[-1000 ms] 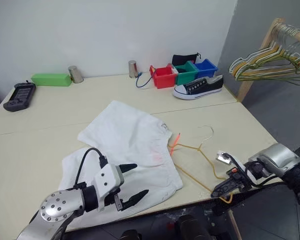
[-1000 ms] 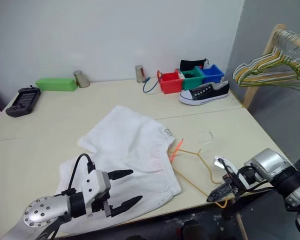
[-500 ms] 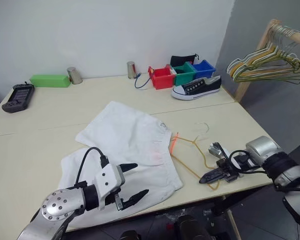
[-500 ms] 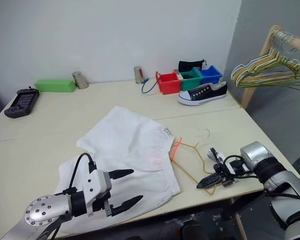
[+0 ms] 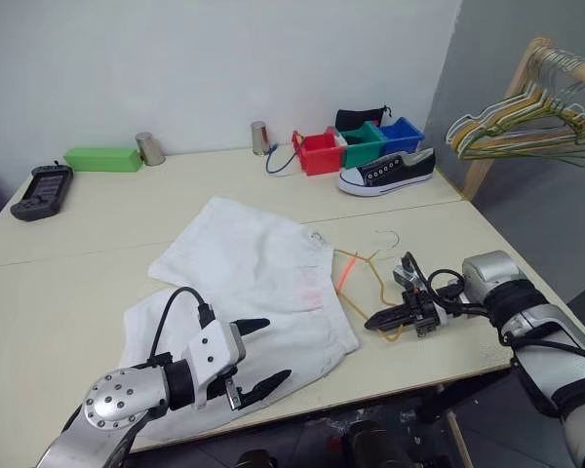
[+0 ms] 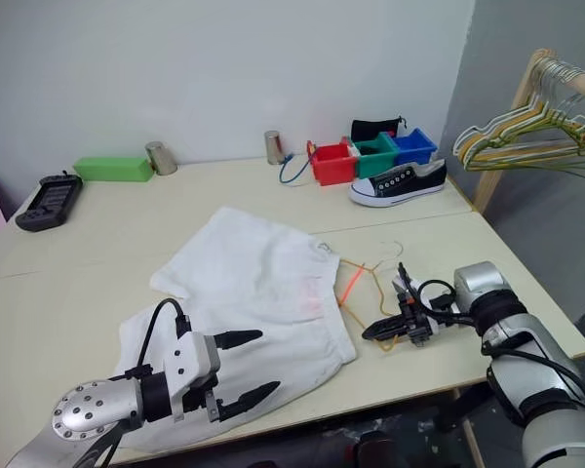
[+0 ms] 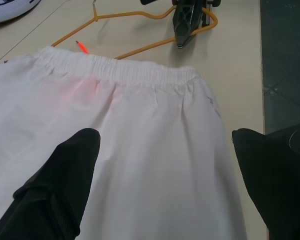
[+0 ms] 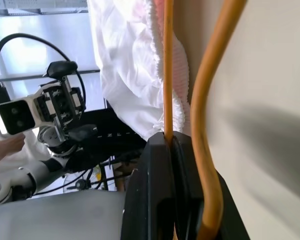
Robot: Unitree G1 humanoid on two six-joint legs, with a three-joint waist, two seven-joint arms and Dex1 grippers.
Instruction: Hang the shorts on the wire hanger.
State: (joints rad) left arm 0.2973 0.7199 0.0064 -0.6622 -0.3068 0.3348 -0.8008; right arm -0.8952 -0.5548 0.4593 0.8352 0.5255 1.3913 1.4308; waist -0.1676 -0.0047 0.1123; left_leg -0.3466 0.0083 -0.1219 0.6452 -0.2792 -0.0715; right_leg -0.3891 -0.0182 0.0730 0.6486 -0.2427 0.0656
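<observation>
On table: one shorts (image 5: pixel 253 283), one wire hanger (image 5: pixel 363 285).

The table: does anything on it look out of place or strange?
One thing: a single black-and-white sneaker lies on the table beside the coloured bins, with no partner in sight. The shorts lie flat, only slightly wrinkled.

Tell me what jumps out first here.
The white shorts lie spread mid-table, the open left gripper hovering over their near edge. Beside their waistband, the right gripper is shut on the orange hanger. A bunch of hangers hangs on a wooden rack, far right.
</observation>
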